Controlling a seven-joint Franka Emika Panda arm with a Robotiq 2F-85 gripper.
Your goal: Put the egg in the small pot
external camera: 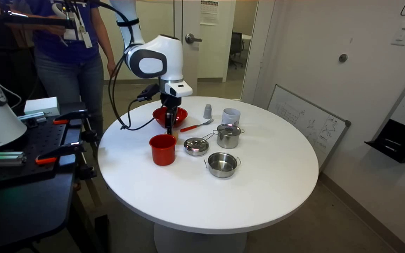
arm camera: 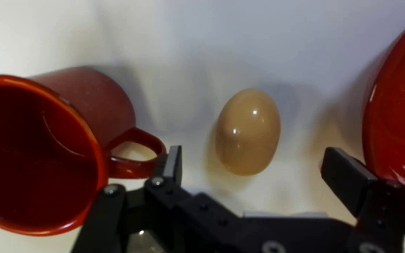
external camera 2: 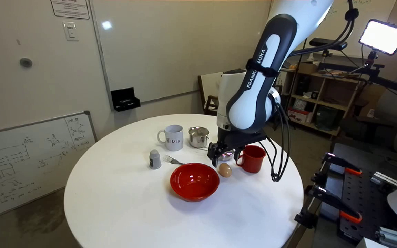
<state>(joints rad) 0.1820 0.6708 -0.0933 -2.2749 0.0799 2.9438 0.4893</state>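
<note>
Hangs low over the table [external camera: 258, 196] with fingers [arm camera: 346, 179] spread wide and pinching nothing. In the wrist view, has the egg [arm camera: 248, 131] in the gap between them, though set a little ahead of the tips and touching neither. Seems to be at the lining-up step, just short of the grasp, with the egg resting on the table between the red cup [arm camera: 69, 137] and the red bowl [arm camera: 403, 105]. Has one finger right by the cup's handle [arm camera: 132, 169] and one right by the bowl; cannot tell about contact with either.

Calls next, by the look of it, for a small shift to centre on the egg, then a straight descent and a soft, even squeeze. Risks shoving the handle or the bowl if too far off line, and could lose so smooth and rounded an egg to a slip or a roll.

Should leave alone, farther out, the fork [external camera: 196, 126] near the bowl, the lidded pan [external camera: 196, 146] beside the cup, the taller lidded pot [external camera: 227, 137], the pale mug [external camera 2: 174, 137] and the small grey shaker-like thing [external camera 2: 154, 159]. Find well apart from the egg, past the pan in an exterior view, the small pot [external camera: 222, 172], upright and open-topped. Needs, after the grasp, a lift clear of the lidded pan on the way, a carry across to the small pot, and a low release inside it.
</note>
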